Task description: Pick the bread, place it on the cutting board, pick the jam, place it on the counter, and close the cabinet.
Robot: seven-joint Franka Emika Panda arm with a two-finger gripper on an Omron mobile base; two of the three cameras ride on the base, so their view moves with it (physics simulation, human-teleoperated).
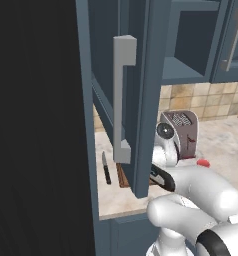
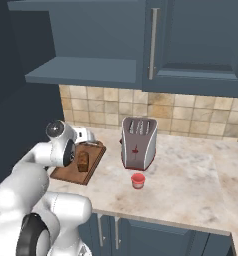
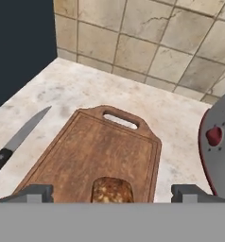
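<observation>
Bread (image 3: 112, 190) sits on the cutting board (image 3: 90, 156), right between the wide-apart fingers of the gripper (image 3: 112, 193). Left of the gripper lies a knife (image 3: 17, 140); right is the toaster (image 3: 218, 151). Jam (image 2: 137, 180) stands on the counter (image 2: 191, 185). Cabinet (image 1: 133, 95) door is open.

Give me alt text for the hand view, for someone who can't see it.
A small brown bread chunk rests on a dark wooden cutting board, between the open gripper's fingertips. A black-handled knife lies left of the board on the beige counter; a silver toaster sits at right.
</observation>
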